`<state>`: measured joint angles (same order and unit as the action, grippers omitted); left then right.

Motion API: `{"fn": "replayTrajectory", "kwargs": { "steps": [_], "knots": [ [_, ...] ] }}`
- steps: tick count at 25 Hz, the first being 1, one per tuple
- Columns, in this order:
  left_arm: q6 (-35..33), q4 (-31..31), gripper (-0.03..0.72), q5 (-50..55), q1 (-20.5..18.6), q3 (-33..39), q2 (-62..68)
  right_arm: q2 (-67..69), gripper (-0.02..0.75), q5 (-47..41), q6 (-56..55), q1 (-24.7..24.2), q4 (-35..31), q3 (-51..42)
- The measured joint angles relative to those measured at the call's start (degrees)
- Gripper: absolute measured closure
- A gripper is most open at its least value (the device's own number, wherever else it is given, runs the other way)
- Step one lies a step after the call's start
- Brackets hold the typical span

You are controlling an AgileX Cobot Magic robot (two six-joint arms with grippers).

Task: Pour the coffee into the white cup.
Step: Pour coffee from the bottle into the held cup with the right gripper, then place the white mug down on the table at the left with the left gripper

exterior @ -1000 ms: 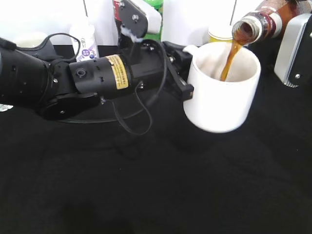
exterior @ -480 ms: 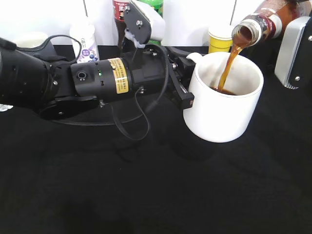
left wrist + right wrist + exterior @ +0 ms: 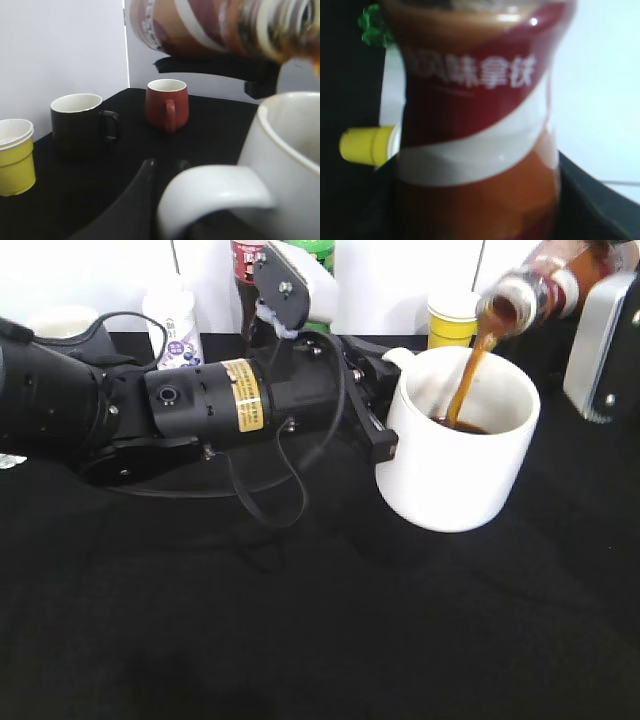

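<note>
Coffee (image 3: 468,380) streams from the tilted bottle (image 3: 540,290) into the white cup (image 3: 460,450), held off the black tabletop (image 3: 300,620) toward its far right corner. The left hand (image 3: 375,410) clamps the cup's handle side; the right hand, its fingers unseen, grips the bottle. Best practice now: hold the cup level, the mouth centred over the rim, and ease the tilt as it fills.

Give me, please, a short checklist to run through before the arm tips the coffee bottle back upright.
1. Stream lands inside the white cup: ok.
2. Cup held by the left gripper at its handle: ok; fingers barely visible.
3. Coffee bottle mouth above the cup opening: ok.
4. Right gripper grip on the bottle: cannot tell; jaws out of sight.
5. Fill level below the rim: ok.
6. Spills on the black table: none visible, ok.
</note>
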<state>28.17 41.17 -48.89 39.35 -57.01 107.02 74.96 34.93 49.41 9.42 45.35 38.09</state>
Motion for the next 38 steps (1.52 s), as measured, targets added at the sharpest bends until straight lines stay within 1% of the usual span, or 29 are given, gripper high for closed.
{"fn": "replayTrajectory", "kwargs": {
  "steps": [4, 7, 8, 10, 11, 12, 13, 15, 16, 17, 18, 19, 21, 22, 25, 27, 29, 32, 34, 35, 36, 37, 38],
  "knots": [
    [0.0, -5.3, 0.613, 0.0, -0.6, 0.0, 0.0, 0.0, 0.22, 1.1, -14.3, 0.0, 0.5, 0.0],
    [0.0, -5.6, 0.613, 0.0, -0.9, 0.0, 0.0, 0.0, 0.22, 2.7, -26.1, 0.0, 0.6, 0.0],
    [0.0, -5.5, 0.613, 0.0, -1.6, 0.0, 0.0, 0.0, 0.22, 2.9, -32.5, 0.0, 0.6, 0.0],
    [0.0, -5.5, 0.613, -0.5, -4.5, 0.7, 0.0, 0.0, 0.22, 3.0, -48.3, 0.0, 0.6, 0.0],
    [0.0, -5.8, 0.613, -1.8, -6.6, 2.1, 0.0, 0.0, 0.22, 3.0, -56.3, 0.0, 0.5, 0.0],
    [0.0, -5.9, 0.613, -3.9, -8.7, 4.3, 0.0, 0.0, 0.22, 3.0, -61.0, 0.0, 0.5, 0.0],
    [-0.8, -5.9, 0.613, -6.3, -10.8, 6.6, 0.0, 0.0, 0.22, 3.0, -63.4, 0.0, 0.5, 0.0],
    [-4.2, -7.6, 0.613, -11.7, -14.5, 12.1, 0.0, 0.0, 0.22, 3.0, -64.4, 0.0, 0.5, 0.0],
    [-6.8, -10.1, 0.613, -13.7, -15.8, 14.9, 0.0, 0.0, 0.22, 3.0, -64.5, 0.0, 0.5, 0.0],
    [-9.8, -13.8, 0.613, -15.1, -16.3, 17.9, 0.0, 0.0, 0.22, 3.0, -64.6, 0.0, 0.5, 0.0],
    [-14.5, -20.5, 0.613, -16.0, -16.4, 21.7, 0.0, 0.0, 0.22, 3.0, -64.6, 0.0, 0.2, 0.0],
    [-16.1, -23.0, 0.613, -16.0, -16.4, 22.8, 0.0, 0.0, 0.22, 3.0, -64.6, 0.0, 0.0, 0.0],
    [-21.3, -31.7, 0.613, -16.0, -16.4, 25.2, -0.1, 0.0, 0.22, 3.0, -64.6, 0.0, -0.1, 0.0],
    [-23.1, -35.1, 0.613, -16.2, -16.5, 25.3, -0.1, 0.0, 0.22, 3.0, -64.7, 0.0, -0.2, 0.0],
    [-25.1, -44.3, 0.613, -17.2, -16.5, 25.3, 2.3, 0.0, 0.22, 3.0, -64.7, 0.0, -0.3, 0.0],
    [-25.3, -45.7, 0.613, -17.1, -17.7, 25.2, 5.1, 0.0, 0.22, 3.0, -65.2, 0.0, -0.3, 0.0],
    [-25.0, -45.6, 0.613, -18.0, -20.1, 22.8, 7.1, 0.0, 0.22, 3.0, -65.4, 0.0, -0.3, 0.0],
    [-24.9, -45.9, 0.613, -19.1, -20.9, 20.4, 9.5, 0.0, 0.22, 3.0, -65.5, 0.0, -0.3, 0.0],
    [-24.7, -45.8, 0.612, -20.3, -20.9, 20.3, 10.3, 0.0, 0.22, 3.1, -65.5, 0.0, -0.3, 0.0],
    [-24.7, -45.6, 0.591, -20.2, -20.9, 20.8, 10.3, 0.0, 0.22, 3.2, -65.5, 0.0, -0.3, 0.0],
    [-24.7, -45.0, 0.531, -20.5, -21.0, 21.4, 10.4, 0.0, 0.22, 3.2, -65.5, 0.0, -0.3, 0.0],
    [-24.7, -44.8, 0.446, -21.0, -21.0, 21.9, 10.4, 0.0, 0.22, 3.2, -65.5, 0.0, -0.3, 0.0],
    [-24.7, -45.0, 0.379, -21.4, -21.1, 22.3, 10.4, 0.0, 0.22, 3.4, -65.6, 0.0, -0.3, 0.0]
  ]
}}
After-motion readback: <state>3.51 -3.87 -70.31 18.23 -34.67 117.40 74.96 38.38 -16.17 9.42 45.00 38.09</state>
